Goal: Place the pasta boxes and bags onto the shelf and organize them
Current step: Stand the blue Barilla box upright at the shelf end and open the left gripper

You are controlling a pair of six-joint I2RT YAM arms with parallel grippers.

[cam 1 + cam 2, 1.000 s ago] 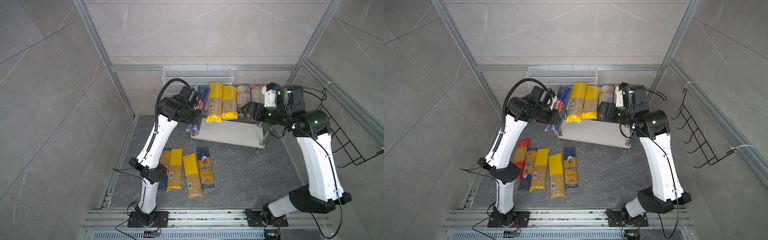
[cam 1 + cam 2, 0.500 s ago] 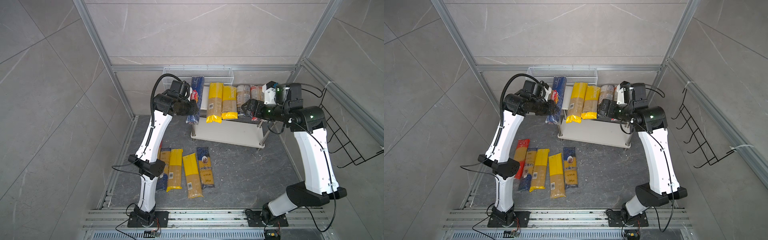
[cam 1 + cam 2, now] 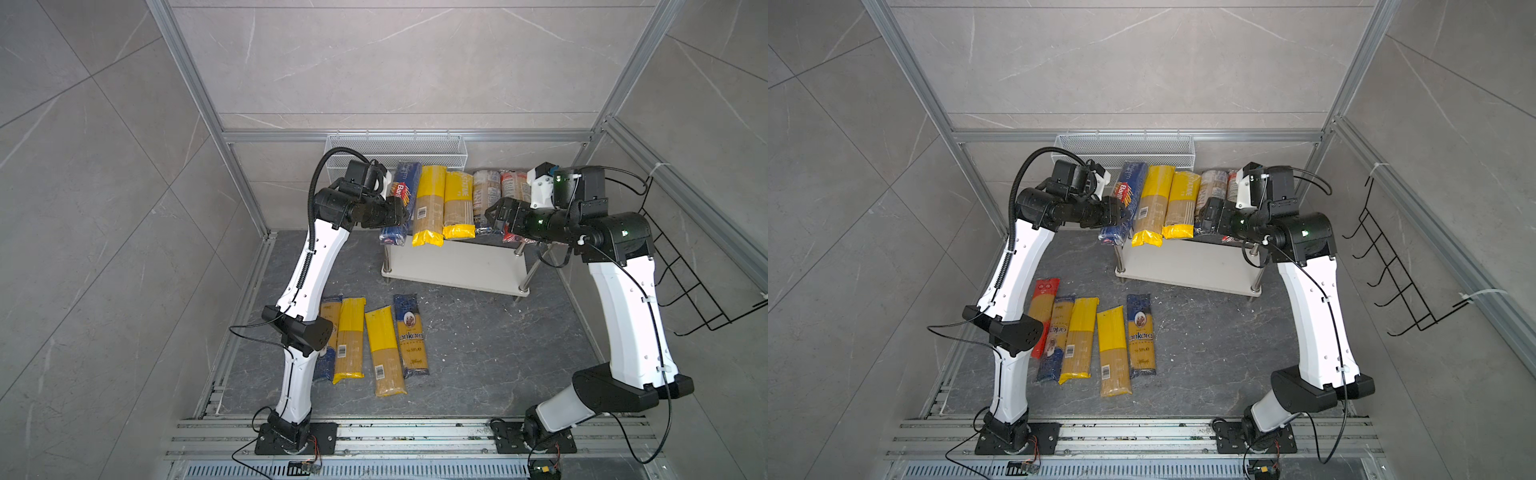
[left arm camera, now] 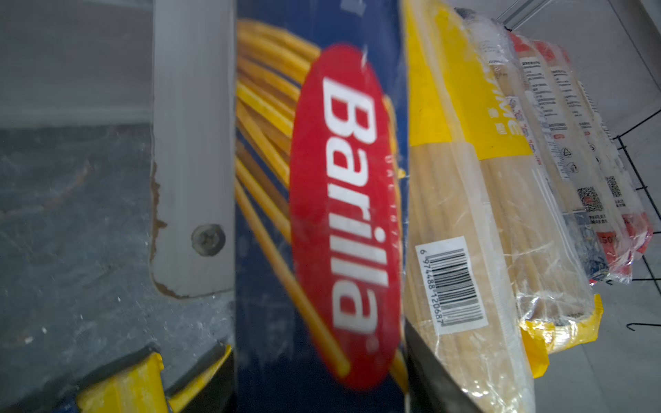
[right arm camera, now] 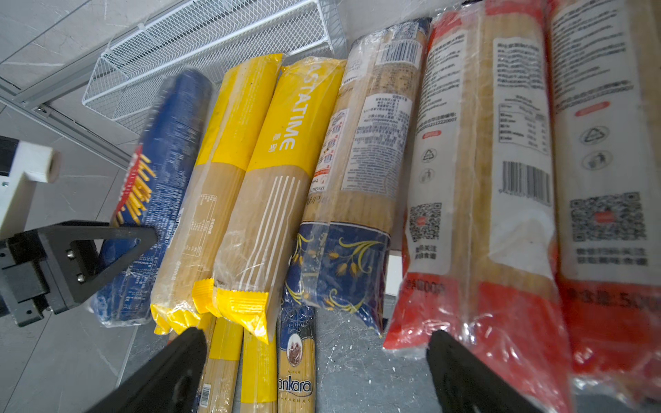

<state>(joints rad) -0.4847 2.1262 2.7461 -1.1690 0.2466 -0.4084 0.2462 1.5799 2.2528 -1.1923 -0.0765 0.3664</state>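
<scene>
Both top views show the shelf [image 3: 453, 266] in the upper middle, with pasta packs [image 3: 430, 199] side by side on its top board. Other packs [image 3: 384, 349] lie in a row on the floor [image 3: 490, 349], lower centre-left. The Barilla pack [image 4: 343, 214] is leftmost on the shelf, between the jaws of the left tool [image 3: 397, 216]; whether they press it I cannot tell. The right tool [image 5: 314, 357] stands wide and empty near the red-ended packs [image 5: 500, 214].

In both top views, the shelf [image 3: 457, 266] stands at upper centre. Six pasta packs [image 3: 457, 199] lie side by side on its top board, the Barilla pack [image 3: 402, 195] leftmost. Behind it hangs a wire basket [image 3: 395, 149]. Five floor packs [image 3: 1113, 345] lie in a row at lower centre-left.
</scene>
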